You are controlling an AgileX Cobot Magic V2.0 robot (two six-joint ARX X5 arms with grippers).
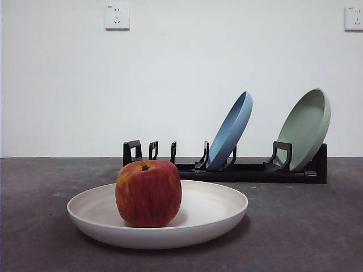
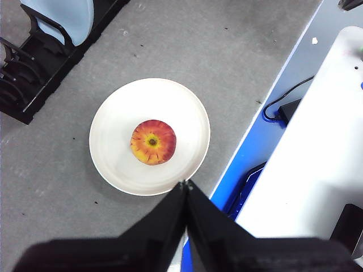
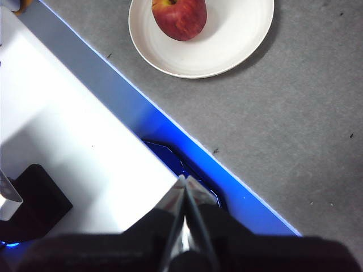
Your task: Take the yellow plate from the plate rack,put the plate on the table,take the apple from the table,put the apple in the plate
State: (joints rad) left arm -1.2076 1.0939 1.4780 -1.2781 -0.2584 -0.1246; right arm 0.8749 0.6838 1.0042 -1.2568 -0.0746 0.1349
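On the flat dark grey matte bench [image 1: 306, 226], near its front edge, the large round pale cream plate [image 1: 218, 212] lies flat with the red apple streaked yellow-orange [image 1: 148, 192] standing upright in it, stem dimple up, a little off centre. Behind them the long low black plastic rack [image 1: 249, 170] keeps a tilted blue plate [image 1: 231, 130] and a tilted sage-green plate [image 1: 306, 127] in its slots; the slots at its other end stand empty.

Judging from this layout, both placements look done, and the step in hand is only the retreat. The left hand [image 2: 185, 184] hangs high over the bench edge with its two black jaws pressed together and nothing between them, well apart from the cream plate. The right hand [image 3: 184, 180] is likewise closed on nothing, raised over the blue-lit strip beside the bench (the apple shows only at the far edge of its view).

To finish well, each arm should probably pull away upward and outward, clear of the plate's raised rim, since a nudge could slide the plate or roll the apple.
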